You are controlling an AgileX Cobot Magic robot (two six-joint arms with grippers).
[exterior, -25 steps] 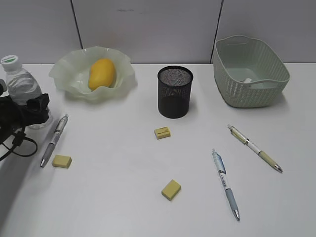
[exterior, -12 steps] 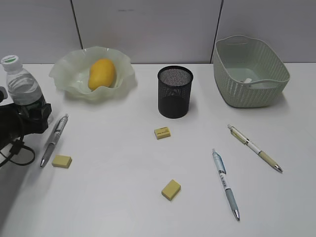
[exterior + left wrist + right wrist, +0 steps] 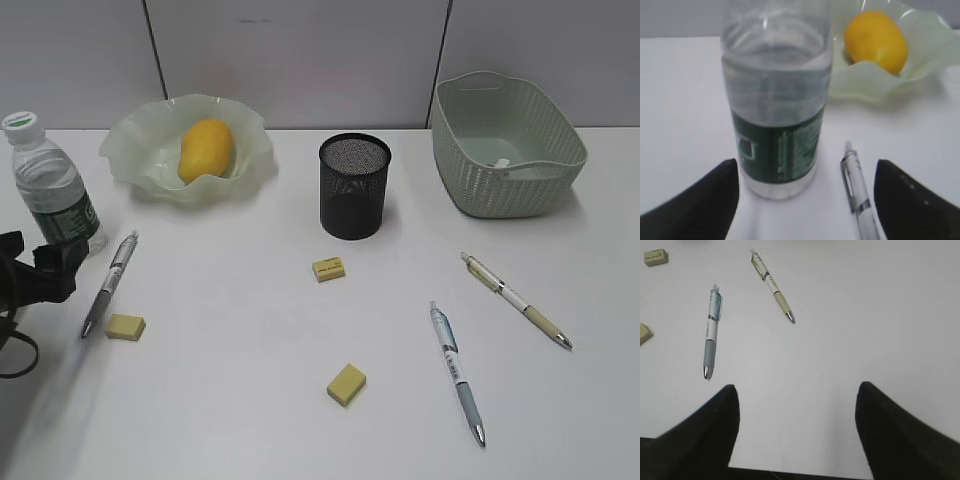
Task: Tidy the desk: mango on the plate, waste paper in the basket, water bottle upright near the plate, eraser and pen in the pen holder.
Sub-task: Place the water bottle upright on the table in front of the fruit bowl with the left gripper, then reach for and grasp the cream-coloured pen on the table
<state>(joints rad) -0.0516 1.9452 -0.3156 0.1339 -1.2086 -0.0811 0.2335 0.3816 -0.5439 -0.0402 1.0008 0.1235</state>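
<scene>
— Left gripper (image 3: 805, 200): how does it stand?
— Jaws spread wide, nothing between them. The water bottle (image 3: 52, 190) is upright on the desk (image 3: 230, 400), just beyond the fingertips toward 12 o'clock, apart from both.
— And the right gripper (image 3: 797, 435)?
— Wide too, empty, hanging over bare desk.
— Where is the mango (image 3: 206, 150)?
— On the plate (image 3: 135, 150), which sits at about 2 o'clock from the bottle, near it.
— Pens and erasers?
— A silver pen (image 3: 110, 283) lies at about 5 o'clock of the bottle. A blue pen (image 3: 457, 372) and a beige pen (image 3: 515, 299) lie at about 5 o'clock of the pen holder (image 3: 354, 186). Three yellow erasers (image 3: 328, 268) are scattered on the desk.
— The basket (image 3: 505, 145)?
— At 3 o'clock of the holder, something white inside; I cannot tell what.
</scene>
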